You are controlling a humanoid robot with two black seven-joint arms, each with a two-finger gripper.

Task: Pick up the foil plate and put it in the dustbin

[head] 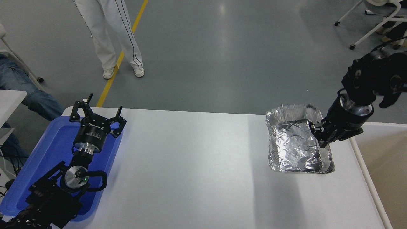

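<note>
The shiny crinkled foil plate (294, 143) hangs in the air above the right part of the white table (190, 171), tilted, with its open side facing me. My right gripper (319, 135) is shut on the plate's right rim and holds it up. The cream-white dustbin (369, 178) with a beige interior stands at the table's right edge, just right of the plate, and is cut off by the picture edge. My left gripper (97, 113) is parked, open and empty, over the blue tray at the lower left.
A flat blue tray (54, 143) lies on the table's left end under the left arm. A person in white trousers (109, 35) stands beyond the far edge. Another person in jeans (22, 89) sits at the far left. A wheeled chair (378, 22) stands at the top right.
</note>
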